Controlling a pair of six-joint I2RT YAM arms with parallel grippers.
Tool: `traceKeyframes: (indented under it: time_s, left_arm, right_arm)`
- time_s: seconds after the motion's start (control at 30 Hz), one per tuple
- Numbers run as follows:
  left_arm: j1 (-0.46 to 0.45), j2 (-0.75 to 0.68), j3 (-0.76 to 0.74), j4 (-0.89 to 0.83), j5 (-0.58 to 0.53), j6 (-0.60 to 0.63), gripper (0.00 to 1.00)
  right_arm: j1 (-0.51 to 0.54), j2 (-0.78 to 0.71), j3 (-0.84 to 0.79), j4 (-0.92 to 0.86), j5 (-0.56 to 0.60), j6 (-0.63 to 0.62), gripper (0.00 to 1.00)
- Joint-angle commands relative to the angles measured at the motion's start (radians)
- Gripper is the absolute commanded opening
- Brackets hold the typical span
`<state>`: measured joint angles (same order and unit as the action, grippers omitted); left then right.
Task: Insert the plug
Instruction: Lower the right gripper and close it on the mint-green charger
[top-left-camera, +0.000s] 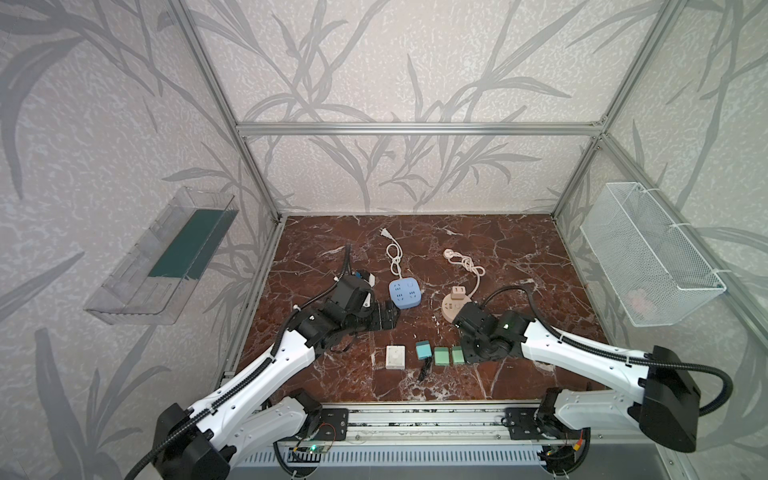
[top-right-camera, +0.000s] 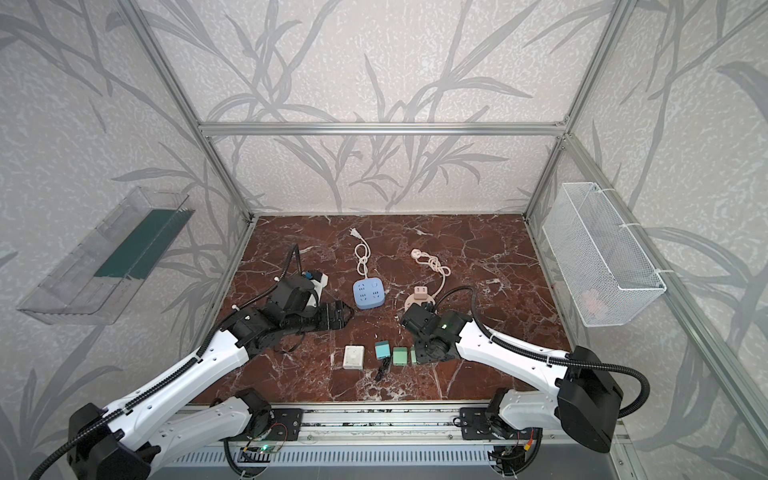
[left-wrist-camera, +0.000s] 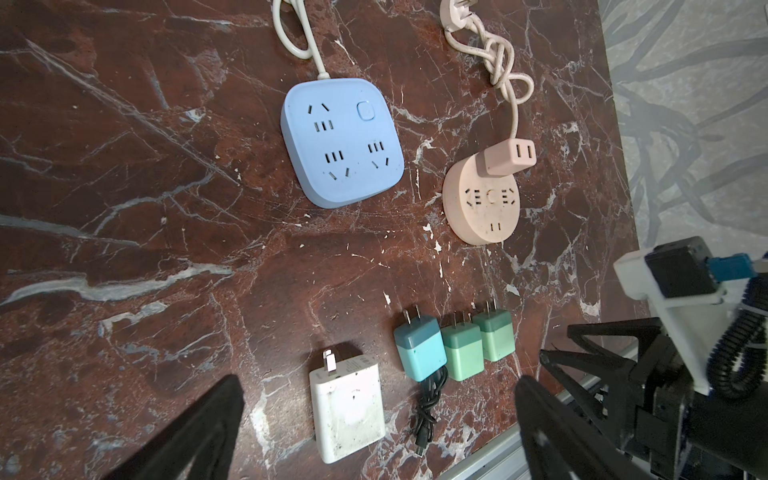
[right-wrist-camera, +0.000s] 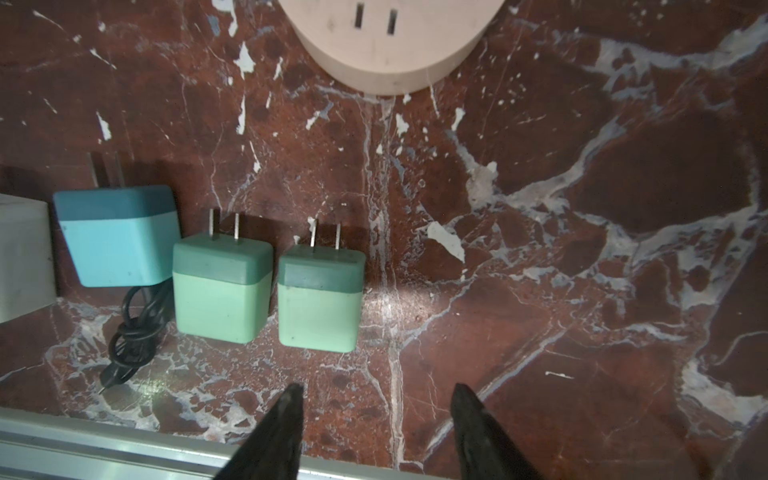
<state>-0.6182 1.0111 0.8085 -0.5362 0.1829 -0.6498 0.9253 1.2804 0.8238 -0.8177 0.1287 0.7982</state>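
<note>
Several plugs lie in a row near the table's front: a white charger (top-left-camera: 395, 356) (left-wrist-camera: 347, 411), a teal charger (top-left-camera: 424, 350) (right-wrist-camera: 116, 237) with a black cable, and two green chargers (right-wrist-camera: 222, 286) (right-wrist-camera: 318, 299), prongs pointing away from the front. Behind them sit a blue square power strip (top-left-camera: 404, 293) (left-wrist-camera: 340, 141) and a round pink power strip (top-left-camera: 451, 309) (left-wrist-camera: 482, 208) with a pink adapter (left-wrist-camera: 505, 158) standing in it. My left gripper (top-left-camera: 390, 318) (left-wrist-camera: 378, 386) hangs wide open and empty, left of the blue strip. My right gripper (right-wrist-camera: 378, 388) is open and empty, low over the table just beside the rightmost green charger.
The strips' cords (top-left-camera: 394, 257) (top-left-camera: 465, 264) lie coiled toward the back of the marble table (top-left-camera: 519, 249). An aluminium rail (top-left-camera: 415, 409) runs along the front edge. A wire basket (top-left-camera: 648, 253) hangs on the right wall, a clear tray (top-left-camera: 162, 257) on the left wall.
</note>
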Motion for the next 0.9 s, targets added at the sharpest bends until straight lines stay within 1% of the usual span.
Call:
traceKeyframes:
  time_s: [0.0,0.3,0.6,0.87]
  left_arm:
    - [-0.002,-0.002,-0.003,0.017,0.006,-0.006,0.99]
    - [-0.003,-0.002,-0.014,0.037,0.017,-0.024,0.99]
    - [-0.002,-0.003,-0.023,0.041,0.017,-0.024,0.99]
    - [-0.002,0.001,-0.025,0.048,0.022,-0.027,0.99]
  right_arm:
    - [0.010,0.018,-0.014,0.078,-0.029,0.031,0.56]
    - [0.012,0.075,-0.021,0.134,-0.051,0.028,0.55]
    - [0.014,0.149,-0.024,0.152,-0.066,0.026,0.55]
    - [0.014,0.184,-0.032,0.176,-0.066,0.021,0.54]
